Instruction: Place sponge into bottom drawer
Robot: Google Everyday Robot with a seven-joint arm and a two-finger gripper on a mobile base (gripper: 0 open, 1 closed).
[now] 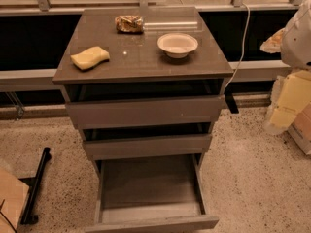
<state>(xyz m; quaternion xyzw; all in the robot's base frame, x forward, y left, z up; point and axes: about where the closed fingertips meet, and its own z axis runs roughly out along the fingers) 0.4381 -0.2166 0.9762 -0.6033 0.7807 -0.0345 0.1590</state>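
Camera view. A pale yellow foam sponge [90, 57] with wavy edges lies left of centre on the glossy grey-brown cabinet top [141, 62], well apart from a round cream bowl [177, 44] and a crumpled, shiny brownish wrapper [129, 24]. The bottom drawer [150, 191], a shallow tray at lower centre, stands pulled out over the speckled stone floor [248, 169], its grey base showing. The white, rounded gripper [297, 35] sits at the upper right edge; its state cannot be told.

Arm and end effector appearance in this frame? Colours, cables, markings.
A smooth, rounded white shell shows at the right edge, the gripper body, with pale yellow finger pads below; no cables or markings visible on it. The end effector is partly in view.
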